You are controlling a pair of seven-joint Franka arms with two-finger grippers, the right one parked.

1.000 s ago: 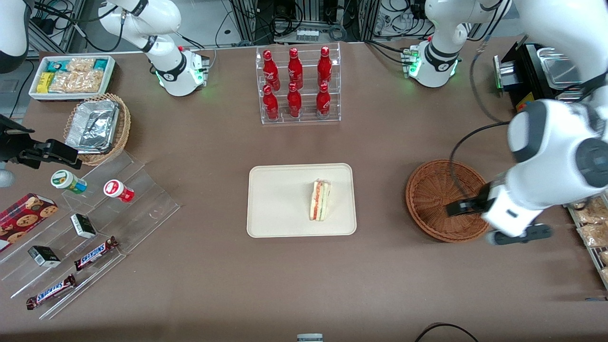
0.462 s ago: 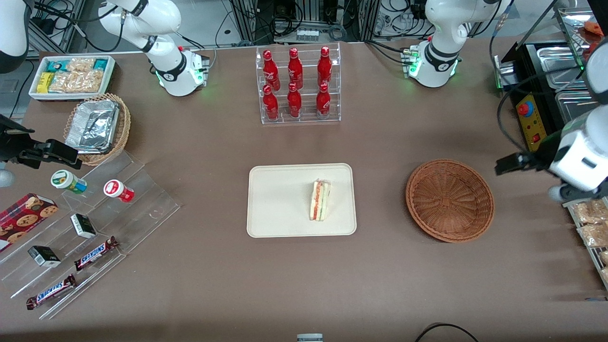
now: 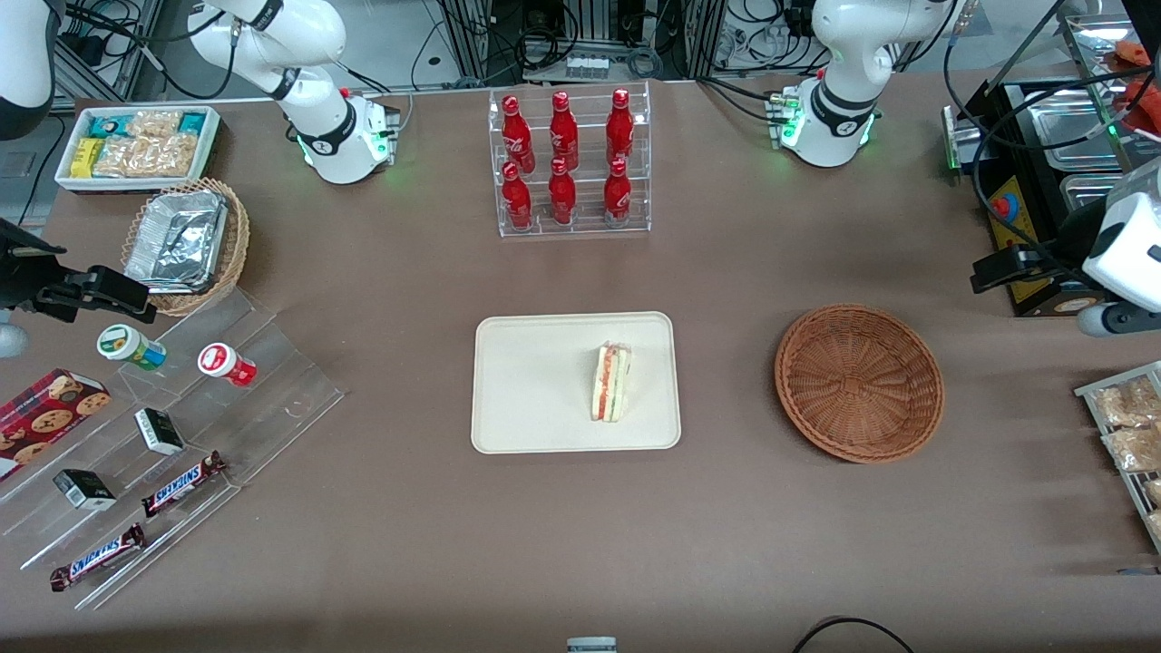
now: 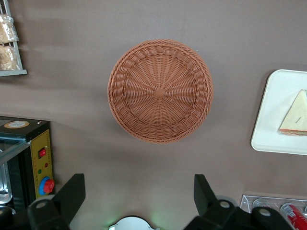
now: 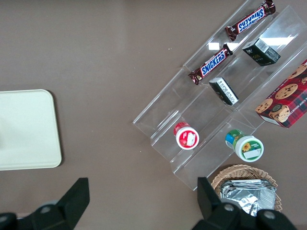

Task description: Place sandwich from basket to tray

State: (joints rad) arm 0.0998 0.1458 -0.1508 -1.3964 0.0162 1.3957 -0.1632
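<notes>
The sandwich [image 3: 612, 382] lies on the tray [image 3: 526, 381]; the basket [image 3: 858, 382] holds nothing. The claw [image 4: 139, 196] hangs spread and empty above the counter [image 3: 726, 544], clear of the basket. The placement has not been made yet.

White, glossy arm [image 3: 1125, 245] shells with black bands at the joints. Round white base [image 3: 827, 122] with green lights. Black cables [image 3: 975, 118] looping off the arm. Black two-fingered claw [image 3: 998, 270], fingers [image 4: 72, 194] spread wide, above the desk [image 3: 726, 526] near the basket [image 3: 859, 382], toward the working arm's end.
</notes>
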